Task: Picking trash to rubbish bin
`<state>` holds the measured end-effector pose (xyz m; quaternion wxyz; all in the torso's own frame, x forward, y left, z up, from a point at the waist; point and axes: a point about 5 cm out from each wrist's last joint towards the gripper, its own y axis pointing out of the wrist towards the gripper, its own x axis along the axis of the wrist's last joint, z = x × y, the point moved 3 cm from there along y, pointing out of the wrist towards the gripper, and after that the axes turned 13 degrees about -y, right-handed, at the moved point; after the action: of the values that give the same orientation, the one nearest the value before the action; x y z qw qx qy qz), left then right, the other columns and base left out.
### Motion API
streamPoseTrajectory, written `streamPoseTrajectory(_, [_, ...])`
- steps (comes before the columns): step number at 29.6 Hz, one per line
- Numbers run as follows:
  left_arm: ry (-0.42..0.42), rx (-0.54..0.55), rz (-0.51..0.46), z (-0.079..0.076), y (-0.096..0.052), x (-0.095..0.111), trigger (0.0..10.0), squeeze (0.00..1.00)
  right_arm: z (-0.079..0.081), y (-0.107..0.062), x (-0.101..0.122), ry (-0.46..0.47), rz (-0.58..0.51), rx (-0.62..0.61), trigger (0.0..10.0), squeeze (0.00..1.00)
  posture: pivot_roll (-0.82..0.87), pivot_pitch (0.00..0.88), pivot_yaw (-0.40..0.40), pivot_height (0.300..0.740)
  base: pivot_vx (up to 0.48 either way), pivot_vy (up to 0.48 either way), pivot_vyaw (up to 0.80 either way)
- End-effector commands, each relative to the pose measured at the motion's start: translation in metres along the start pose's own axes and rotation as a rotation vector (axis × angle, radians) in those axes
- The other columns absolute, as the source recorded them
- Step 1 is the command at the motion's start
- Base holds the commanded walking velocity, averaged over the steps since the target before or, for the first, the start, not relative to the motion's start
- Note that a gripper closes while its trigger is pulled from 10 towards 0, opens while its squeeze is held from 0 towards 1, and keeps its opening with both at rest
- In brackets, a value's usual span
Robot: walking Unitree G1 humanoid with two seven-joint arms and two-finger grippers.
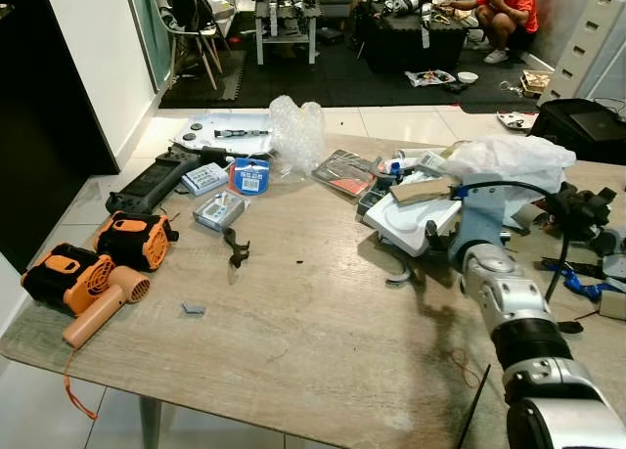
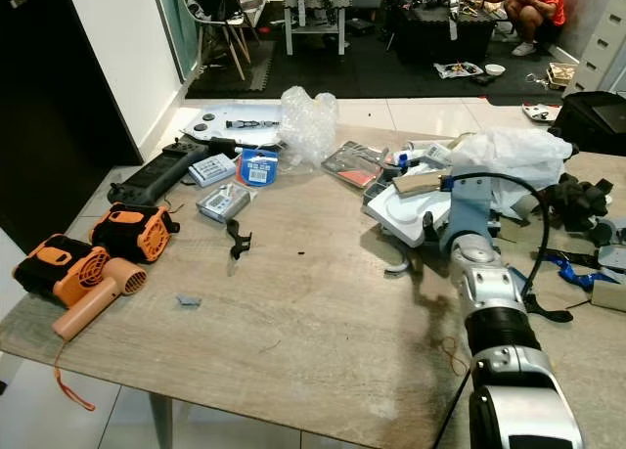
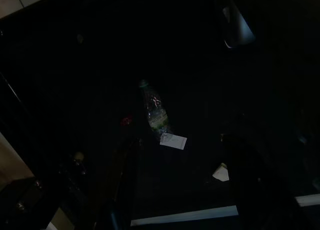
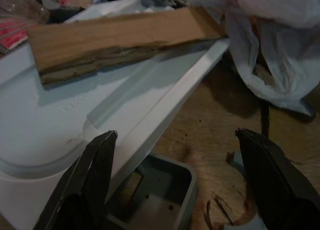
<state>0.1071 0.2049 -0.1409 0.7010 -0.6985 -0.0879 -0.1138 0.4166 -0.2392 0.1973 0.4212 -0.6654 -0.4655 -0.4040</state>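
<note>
I am a robot standing at a cluttered wooden table (image 1: 303,332). My right arm reaches forward over its right side, elbow low, wrist tipped down toward the clutter. My right gripper (image 4: 175,182) hangs with its two black fingers (image 4: 87,180) spread wide apart, holding nothing.

Just ahead of the spread fingers lies one white plastic tray (image 4: 60,125), tilted, with one strip of brown wood (image 4: 120,37) resting across its top. Between and below the fingertips sits one small grey open box (image 4: 160,197), touching the tray's edge. Beyond my right finger lies one crumpled white plastic bag (image 1: 509,160), a piece of trash. One clear crumpled bubble-wrap bag (image 1: 296,131) stands well off to my left, near the table's far edge.

Far to the left of my jaws I count two orange-and-black fan units (image 1: 137,239), one peach hair dryer (image 1: 103,302), one long black tool (image 1: 161,180) and one blue tape roll (image 1: 251,175).

One person in a red shirt (image 1: 509,14) crouches on the floor in the room beyond.

My left arm hangs idle in shadow; its wrist view shows one plastic bottle (image 3: 155,112) lying on a dark floor. I cannot tell whether the left fingers are spread or closed.
</note>
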Motion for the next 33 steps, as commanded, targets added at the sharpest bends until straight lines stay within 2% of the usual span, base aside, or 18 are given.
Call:
streamPoseTrajectory(1, [0.004, -0.018, 0.042, -0.004, 0.000, -0.013, 10.0, 0.00, 0.001, -0.001, -0.020, -0.007, 0.076, 0.013, 10.0, 0.00, -0.07, 0.217, 0.024, 0.740, 0.000, 0.000, 0.00])
streamPoseTrajectory(4, [0.004, -0.020, 0.041, -0.005, 0.000, -0.013, 10.0, 0.00, -0.006, -0.007, -0.020, 0.007, 0.074, 0.034, 10.0, 0.00, -0.07, 0.219, 0.023, 0.740, 0.000, 0.000, 0.00])
streamPoseTrajectory(5, [0.004, -0.021, 0.040, -0.005, 0.000, -0.013, 10.0, 0.00, -0.010, -0.013, -0.019, 0.013, 0.068, 0.078, 10.0, 0.00, -0.08, 0.220, 0.024, 0.740, 0.000, 0.000, 0.00])
streamPoseTrajectory(9, [0.005, -0.022, 0.042, -0.005, 0.000, -0.013, 10.0, 0.00, -0.015, -0.016, -0.016, 0.038, 0.059, 0.115, 10.0, 0.00, -0.08, 0.219, 0.023, 0.740, 0.000, 0.000, 0.00])
streamPoseTrajectory(11, [0.006, -0.023, 0.043, -0.005, 0.000, -0.012, 10.0, 0.00, -0.015, -0.019, -0.008, 0.120, 0.020, 0.164, 10.0, 0.00, -0.08, 0.218, 0.024, 0.740, 0.000, 0.000, 0.00])
streamPoseTrajectory(12, [0.006, -0.023, 0.043, -0.005, 0.000, -0.012, 10.0, 0.00, -0.015, -0.019, -0.008, 0.120, 0.020, 0.164, 10.0, 0.00, -0.08, 0.218, 0.024, 0.740, 0.000, 0.000, 0.00])
streamPoseTrajectory(13, [0.007, -0.023, 0.043, -0.005, 0.000, -0.012, 10.0, 0.00, -0.014, -0.020, -0.002, 0.173, -0.012, 0.192, 10.0, 0.00, -0.08, 0.217, 0.025, 0.740, 0.000, 0.000, 0.00])
streamPoseTrajectory(18, [0.007, -0.024, 0.042, -0.005, 0.000, -0.012, 10.0, 0.00, -0.010, -0.022, 0.007, 0.257, -0.064, 0.234, 10.0, 0.00, -0.08, 0.215, 0.026, 0.740, 0.000, 0.000, 0.00])
streamPoseTrajectory(19, [0.007, -0.024, 0.041, -0.005, 0.000, -0.012, 10.0, 0.00, -0.007, -0.023, 0.009, 0.281, -0.074, 0.254, 3.6, 0.00, -0.08, 0.214, 0.027, 0.740, 0.000, 0.000, 0.00])
streamPoseTrajectory(20, [0.007, -0.024, 0.041, -0.005, 0.000, -0.012, 10.0, 0.00, -0.007, -0.023, 0.009, 0.281, -0.074, 0.254, 3.6, 0.00, -0.08, 0.214, 0.027, 0.740, 0.000, 0.000, 0.00])
streamPoseTrajectory(21, [0.007, -0.024, 0.040, -0.005, 0.000, -0.012, 10.0, 0.00, -0.001, -0.025, 0.011, 0.300, -0.088, 0.286, 0.0, 0.00, -0.07, 0.213, 0.026, 0.740, 0.000, 0.000, 0.00])
streamPoseTrajectory(24, [0.006, -0.023, 0.039, -0.005, 0.000, -0.011, 10.0, 0.00, 0.007, -0.028, 0.013, 0.308, -0.109, 0.331, 0.0, 0.00, -0.07, 0.214, 0.027, 0.740, 0.000, 0.000, 0.00])
streamPoseTrajectory(28, [0.006, -0.022, 0.039, -0.005, 0.000, -0.011, 10.0, 0.00, 0.008, -0.028, 0.013, 0.305, -0.113, 0.340, 0.0, 0.00, -0.07, 0.214, 0.027, 0.740, 0.000, 0.000, 0.00])
streamPoseTrajectory(33, [0.004, -0.020, 0.040, -0.004, 0.000, -0.011, 10.0, 0.00, 0.017, -0.031, 0.016, 0.246, -0.138, 0.385, 0.0, 0.00, -0.07, 0.211, 0.026, 0.740, 0.000, 0.000, 0.00])
